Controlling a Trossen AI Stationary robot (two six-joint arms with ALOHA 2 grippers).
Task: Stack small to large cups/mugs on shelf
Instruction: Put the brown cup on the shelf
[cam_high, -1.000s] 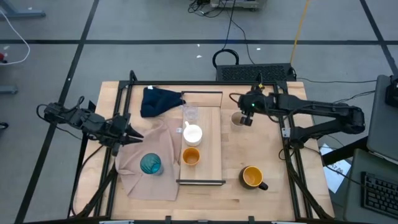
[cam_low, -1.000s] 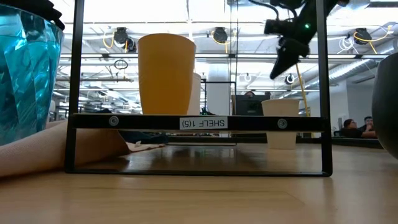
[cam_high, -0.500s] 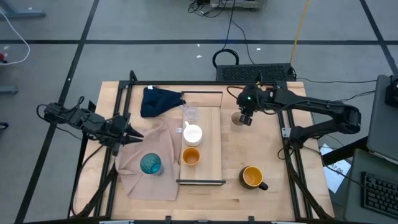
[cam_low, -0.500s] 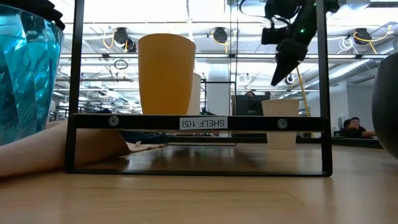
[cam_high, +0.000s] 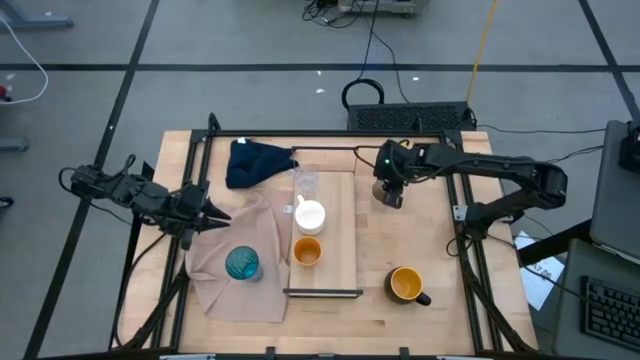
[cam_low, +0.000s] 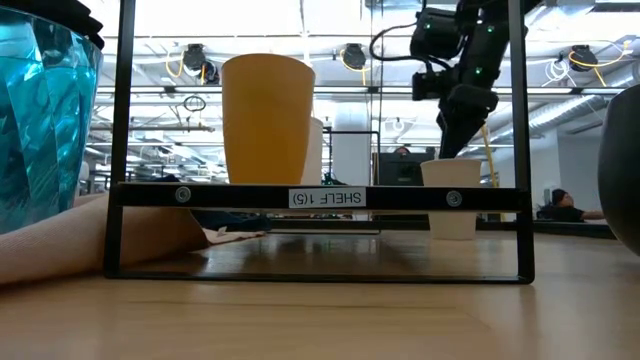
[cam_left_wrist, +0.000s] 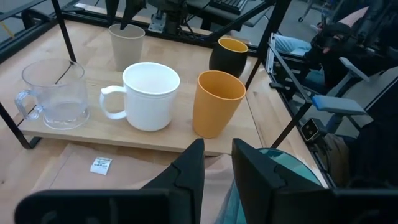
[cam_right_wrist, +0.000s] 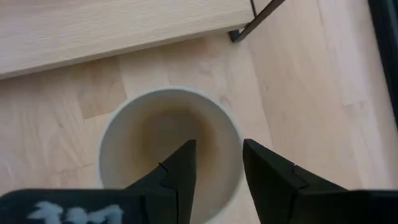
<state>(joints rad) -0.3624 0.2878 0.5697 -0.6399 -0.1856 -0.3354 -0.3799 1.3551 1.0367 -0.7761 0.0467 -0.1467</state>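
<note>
The right gripper (cam_high: 391, 196) hangs directly over the beige cup (cam_right_wrist: 169, 149) in the upper middle-right of the high view, its fingers (cam_right_wrist: 177, 171) parted a little and grasping nothing, their tips pointing into the cup's mouth; the cup looks empty, with a brownish tint on its inner wall. From the low view the gripper (cam_low: 452, 135) sits just above the cup's rim (cam_low: 452, 165). The cup stands on the table (cam_high: 420, 235) just beside the right edge of the shelf (cam_high: 343, 235). On the shelf, from top to bottom in the high view, stand the clear glass (cam_high: 306, 182), the white mug (cam_high: 310, 214) and the small orange cup (cam_high: 307, 251), all empty. The black mug with the orange inside (cam_high: 406, 285) stands on the table at the lower right, also empty. The teal tumbler (cam_high: 242, 263) stands on the beige cloth (cam_high: 262, 232) at the lower left. The left gripper (cam_high: 214, 217) waits at the left edge of the cloth, fingers slightly apart and holding nothing.
</note>
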